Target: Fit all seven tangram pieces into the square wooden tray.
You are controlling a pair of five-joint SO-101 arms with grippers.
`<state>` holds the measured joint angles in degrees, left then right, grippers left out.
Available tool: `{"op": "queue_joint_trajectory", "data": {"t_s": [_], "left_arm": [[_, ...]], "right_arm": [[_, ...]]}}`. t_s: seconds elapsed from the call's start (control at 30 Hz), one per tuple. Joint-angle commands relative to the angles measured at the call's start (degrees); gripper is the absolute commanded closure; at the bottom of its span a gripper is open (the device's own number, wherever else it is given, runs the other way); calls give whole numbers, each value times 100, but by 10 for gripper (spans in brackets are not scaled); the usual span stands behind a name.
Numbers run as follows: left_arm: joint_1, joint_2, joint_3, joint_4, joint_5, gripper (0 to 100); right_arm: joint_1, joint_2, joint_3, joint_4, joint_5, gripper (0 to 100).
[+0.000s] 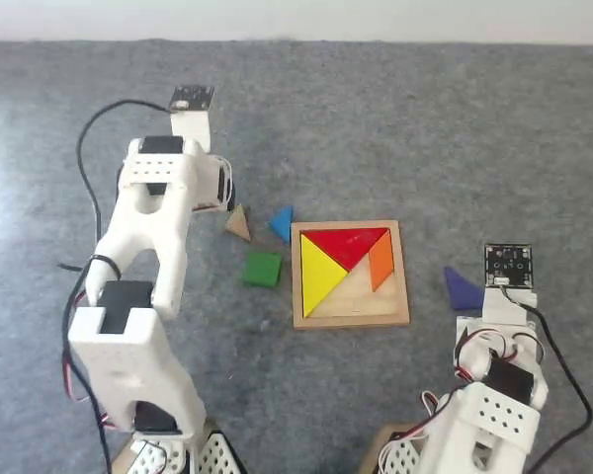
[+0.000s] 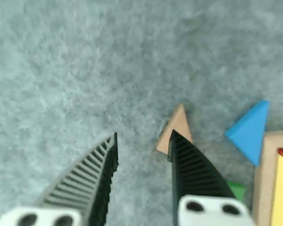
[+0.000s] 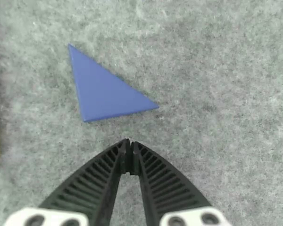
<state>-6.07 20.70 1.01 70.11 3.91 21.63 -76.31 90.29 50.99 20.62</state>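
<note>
Five triangles [image 1: 348, 245] [image 1: 319, 274] [image 1: 238, 223] [image 1: 282, 223] [image 1: 462, 289], one square [image 1: 262, 269], one parallelogram [image 1: 381, 264], one tray [image 1: 356, 318], two arms [image 1: 143, 247] [image 1: 494, 395]

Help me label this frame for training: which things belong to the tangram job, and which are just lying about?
Belong to the job: wooden tray; red triangle, yellow triangle and orange piece inside it; tan triangle, light blue triangle, green square and dark blue triangle loose outside it.
Just there: grey mat; black cable.
</note>
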Motion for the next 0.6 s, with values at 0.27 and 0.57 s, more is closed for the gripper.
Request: {"op": "queue_joint_trajectory", "data": {"t_s": [0.27, 0.57], "left_arm": [[633, 440, -426, 229, 536, 829], [598, 791, -435, 229, 1037, 797]], "right_arm": [[-48, -75, -185, -92, 88, 990], [-48, -75, -185, -92, 88, 990]]}}
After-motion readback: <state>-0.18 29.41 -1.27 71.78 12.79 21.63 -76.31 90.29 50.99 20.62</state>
